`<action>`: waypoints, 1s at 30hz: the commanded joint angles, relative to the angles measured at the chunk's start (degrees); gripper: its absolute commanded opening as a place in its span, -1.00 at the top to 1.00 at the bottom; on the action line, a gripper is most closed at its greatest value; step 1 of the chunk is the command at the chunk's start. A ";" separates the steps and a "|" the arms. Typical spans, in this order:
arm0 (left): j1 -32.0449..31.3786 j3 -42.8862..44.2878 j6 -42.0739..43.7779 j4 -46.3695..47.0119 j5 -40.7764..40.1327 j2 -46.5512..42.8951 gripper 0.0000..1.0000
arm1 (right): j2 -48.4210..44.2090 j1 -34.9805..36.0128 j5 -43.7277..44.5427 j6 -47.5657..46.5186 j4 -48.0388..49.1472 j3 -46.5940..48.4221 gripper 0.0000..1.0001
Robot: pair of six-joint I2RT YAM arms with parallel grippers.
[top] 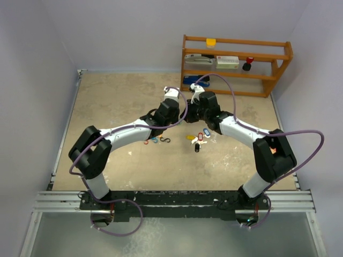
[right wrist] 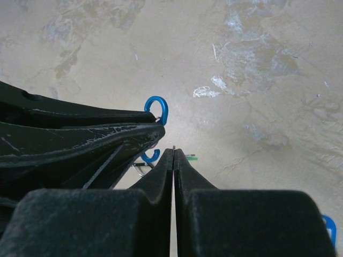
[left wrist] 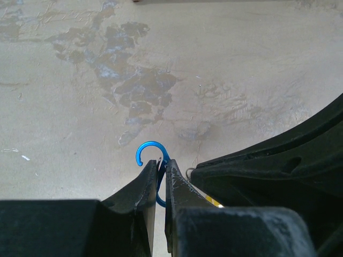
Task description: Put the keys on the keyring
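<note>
My left gripper (left wrist: 162, 167) is shut on the keyring (left wrist: 151, 148), a blue S-shaped clip whose upper hook sticks out past the fingertips. My right gripper (right wrist: 173, 152) is shut on a thin key seen edge-on. A metal sliver pokes out of its tips, and a green tag (right wrist: 192, 158) shows beside them. The keyring's two hooks (right wrist: 158, 110) appear on either side of the left fingers (right wrist: 107, 134), with a small wire ring (right wrist: 140, 170) by the lower hook. In the top view both arms meet mid-table. The yellow-tagged (top: 190, 137), red-tagged (top: 200, 136) and blue-tagged (top: 206, 132) keys and the black fob (top: 197, 147) lie on the table below them.
Loose coloured clips (top: 155, 140) lie left of the keys. A wooden shelf (top: 236, 64) holding small items stands at the back right against the wall. Walls close in the stained table (top: 118, 101) on the left, back and right.
</note>
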 commanded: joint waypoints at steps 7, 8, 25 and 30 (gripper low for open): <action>-0.29 2.86 -0.77 1.40 0.53 -0.52 1.00 | 0.31 1.00 -0.87 -1.92 5.13 -0.58 1.00; -0.30 2.95 -0.70 1.41 0.69 -0.50 1.00 | 0.34 1.02 -1.01 -2.00 5.16 -0.56 1.00; -0.39 2.33 -0.76 1.58 2.21 -0.48 1.00 | -0.52 1.02 -2.33 -2.92 7.81 -2.48 1.00; -0.32 2.02 -0.55 1.04 0.77 -1.16 1.00 | 0.57 1.02 1.27 -3.19 3.67 -0.41 1.00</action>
